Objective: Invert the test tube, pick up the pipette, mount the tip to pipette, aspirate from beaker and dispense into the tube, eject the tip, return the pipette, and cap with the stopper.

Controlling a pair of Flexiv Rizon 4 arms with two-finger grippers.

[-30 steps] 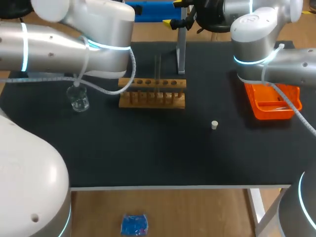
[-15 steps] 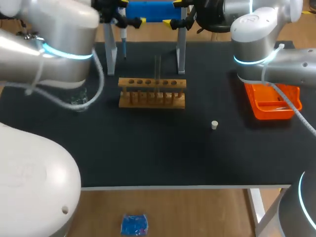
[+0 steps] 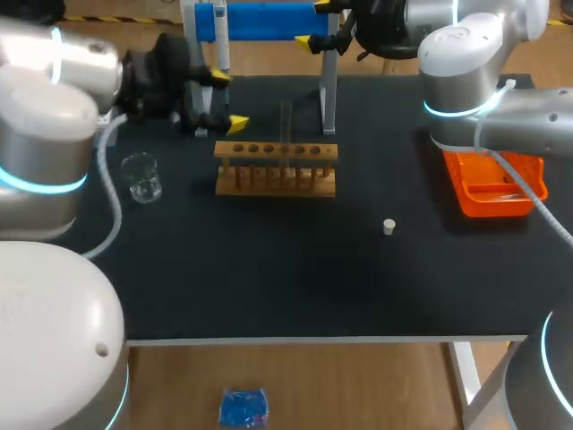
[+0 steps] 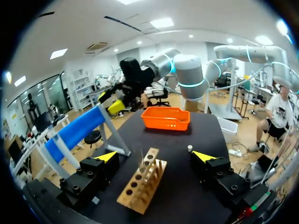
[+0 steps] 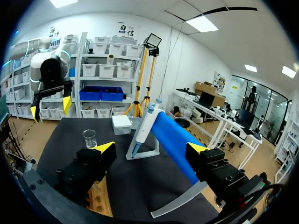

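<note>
A black table carries everything. Toward the back, near the middle, stands a wooden rack with a row of holes along its top. One thin glass tube stands upright in a hole near the rack's middle. To the left of the rack, well apart from it, is a clear glass beaker; whether it holds any liquid cannot be told. In front of the rack and off to the right, a small white stopper stands alone on the bare surface. Farther right sits an orange tray, partly under the right arm; what lies in it cannot be made out. Along the back edge is a stand with a blue bar across two pale posts. The pipette hangs from the bar, its narrow end down beside one post. In the right wrist view a white box sits on the table beyond the beaker. The left gripper hangs over the back left of the table, just beside the rack's left end. Its fingers are spread wide and grip nothing; from its own camera the rack lies ahead between them, untouched. The right gripper is up at the back by the stand's right post, its fingers also spread wide and empty.
</note>
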